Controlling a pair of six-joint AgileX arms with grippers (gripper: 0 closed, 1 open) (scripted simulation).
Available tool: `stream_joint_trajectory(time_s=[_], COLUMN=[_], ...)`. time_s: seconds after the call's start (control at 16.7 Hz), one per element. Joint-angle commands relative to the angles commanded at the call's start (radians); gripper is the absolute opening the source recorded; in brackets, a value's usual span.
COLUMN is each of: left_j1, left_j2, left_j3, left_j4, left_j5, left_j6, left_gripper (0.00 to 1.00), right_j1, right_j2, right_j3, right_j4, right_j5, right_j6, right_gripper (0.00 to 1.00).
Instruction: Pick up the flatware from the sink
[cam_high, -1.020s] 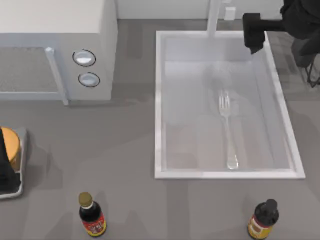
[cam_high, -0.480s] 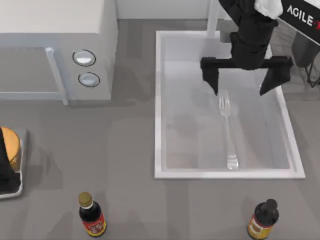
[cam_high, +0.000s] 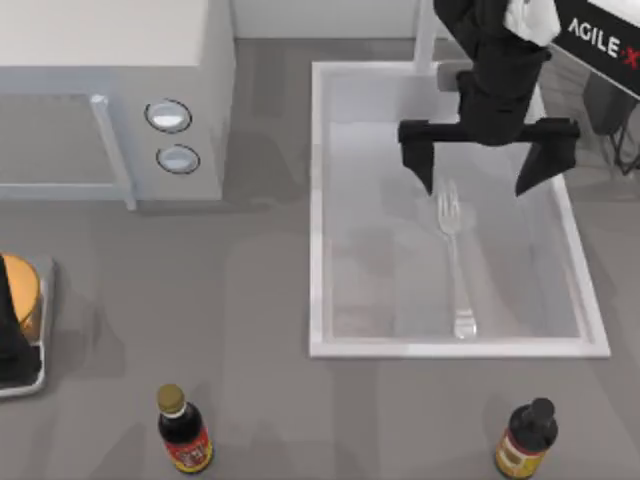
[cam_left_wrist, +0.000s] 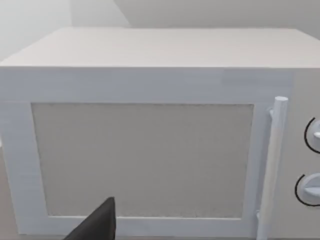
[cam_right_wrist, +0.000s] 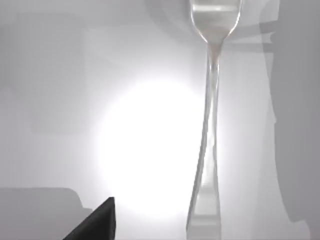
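The right arm is reached in from the counter's far right corner, its right gripper pointed downward with fingers spread wide apart, nothing held between them. The left arm is parked at the counter's left edge.
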Motion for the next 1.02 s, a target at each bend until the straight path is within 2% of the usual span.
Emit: stream_joint_trajectory(time_s=[0.6, 0.96, 1.02], left_j1=[0.0, 0.0, 0.0], left_j2=[0.0, 0.0, 0.0], left_j3=[0.0, 0.0, 0.0], left_j4=[0.0, 0.0, 0.0], left_j5=[0.0, 0.0, 0.0], left_j6=[0.0, 0.0, 0.0], left_gripper=[1.0, 1.0, 1.0], right_j1=[0.006, 0.006, 0.006], right_j2=[0.147, 0.158, 0.158], right_j3=[-0.231, -0.247, -0.247], right_j4=[0.379, 0.406, 0.406], right_j5=[0.002, 0.002, 0.002], right_j6=[0.003, 0.003, 0.003], right_gripper=[1.0, 1.0, 0.92])
